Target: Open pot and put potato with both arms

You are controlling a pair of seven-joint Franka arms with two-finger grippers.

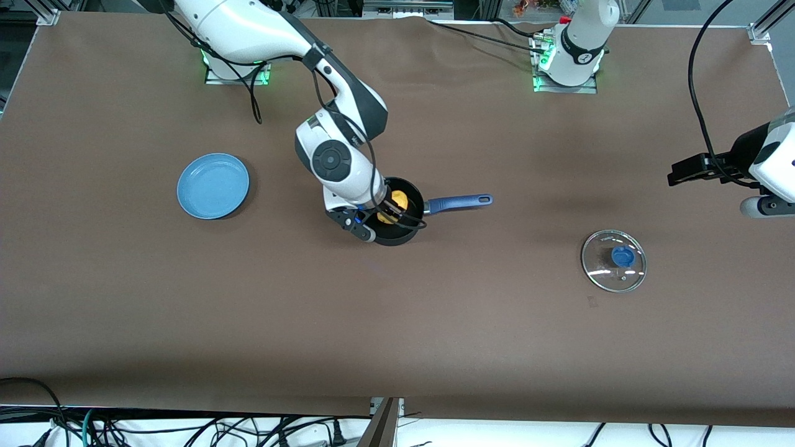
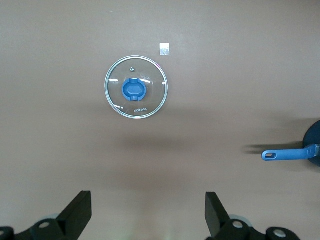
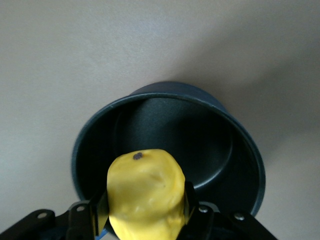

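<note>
Brown table cover (image 1: 186,298) spread under both arms. Blue plate (image 1: 213,185) set toward right arm's end. Right gripper (image 1: 390,211) held over open pot (image 1: 415,231), fingers clamped on potato (image 1: 397,200); potato seen above pot's mouth in right wrist view. Glass lid (image 1: 613,260) laid flat toward left arm's end, well apart from pot. Left gripper (image 2: 148,212) held above table near lid, fingers spread wide, nothing held.

Right gripper (image 3: 145,212) clamped on a lumpy yellow potato (image 3: 145,192), one dark speck near its tip, held above the open mouth of the black pot (image 3: 220,150), pot's inside bare, brown table (image 3: 75,60) all around
</note>
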